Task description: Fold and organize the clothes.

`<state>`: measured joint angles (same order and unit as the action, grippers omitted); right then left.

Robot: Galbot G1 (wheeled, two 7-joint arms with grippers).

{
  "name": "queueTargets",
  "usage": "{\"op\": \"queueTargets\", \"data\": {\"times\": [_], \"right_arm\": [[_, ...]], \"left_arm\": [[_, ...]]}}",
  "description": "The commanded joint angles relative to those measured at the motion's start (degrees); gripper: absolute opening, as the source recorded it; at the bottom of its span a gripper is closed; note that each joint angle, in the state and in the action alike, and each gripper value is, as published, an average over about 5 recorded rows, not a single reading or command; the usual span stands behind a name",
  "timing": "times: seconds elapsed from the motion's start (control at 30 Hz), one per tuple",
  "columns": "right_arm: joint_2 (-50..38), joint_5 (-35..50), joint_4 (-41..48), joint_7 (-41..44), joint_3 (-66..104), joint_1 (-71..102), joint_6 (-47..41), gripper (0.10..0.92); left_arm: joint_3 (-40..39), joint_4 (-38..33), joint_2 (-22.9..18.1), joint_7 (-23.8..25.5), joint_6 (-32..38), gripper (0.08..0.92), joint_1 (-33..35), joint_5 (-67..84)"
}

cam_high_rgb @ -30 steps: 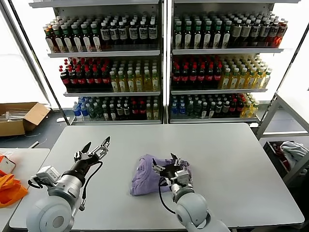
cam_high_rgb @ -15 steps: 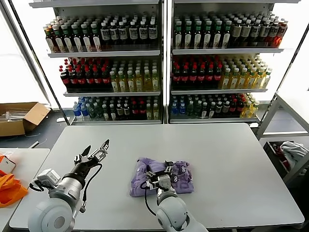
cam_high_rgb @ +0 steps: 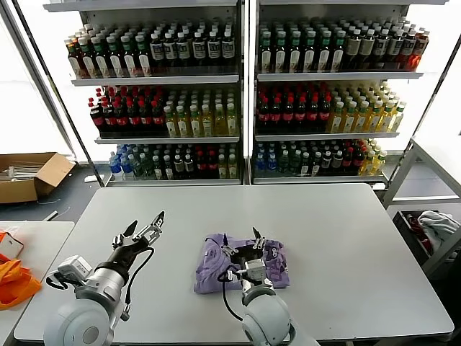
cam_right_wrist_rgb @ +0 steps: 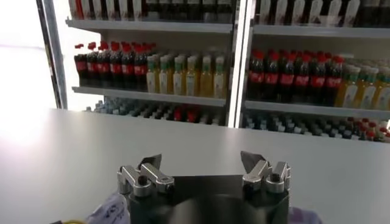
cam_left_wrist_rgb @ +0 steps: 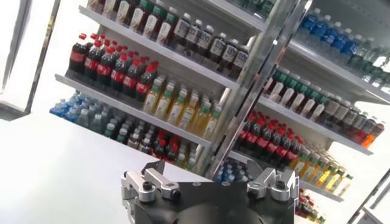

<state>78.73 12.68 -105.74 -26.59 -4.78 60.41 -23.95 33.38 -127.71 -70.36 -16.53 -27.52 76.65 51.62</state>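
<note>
The clothes are one lavender T-shirt (cam_high_rgb: 211,264) with a dark purple print, lying in a folded bundle on the grey table (cam_high_rgb: 346,231), near its front middle. My right gripper (cam_high_rgb: 242,245) hovers open just over the bundle's middle, its fingers pointing away from me, with nothing between them. In the right wrist view the open right gripper (cam_right_wrist_rgb: 200,159) shows bare tabletop between its tips, and lavender cloth (cam_right_wrist_rgb: 109,210) peeks out beside the wrist. My left gripper (cam_high_rgb: 146,221) stands open and empty above the table, left of the shirt. In the left wrist view the left gripper (cam_left_wrist_rgb: 213,170) faces the shelves.
Shelves of bottles (cam_high_rgb: 245,101) stand behind the table. A cardboard box (cam_high_rgb: 29,173) sits on the floor at far left. Orange fabric (cam_high_rgb: 14,282) lies on a side table at left. A white-and-red cloth bundle (cam_high_rgb: 436,223) rests in a bin at right.
My right gripper shifted slightly over the shirt, staying at about the same height. The bundle now lies flatter and more spread. The left gripper dropped a little and stays open.
</note>
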Motion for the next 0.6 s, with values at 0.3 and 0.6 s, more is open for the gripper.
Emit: {"op": "queueTargets", "data": {"times": [0.3,0.6], "right_arm": [[1.59,1.65,3.91,-4.84,4.13,9.47,4.42,0.823],[-1.23,4.38,-5.65,-0.86,5.63,8.79,5.83,0.823]], "left_arm": [[-1.71,0.4,0.67,0.07,0.28,0.823,0.59,-1.79],[-1.11,-0.03,0.62,0.34,0.31,0.823,1.23,-1.95]]}}
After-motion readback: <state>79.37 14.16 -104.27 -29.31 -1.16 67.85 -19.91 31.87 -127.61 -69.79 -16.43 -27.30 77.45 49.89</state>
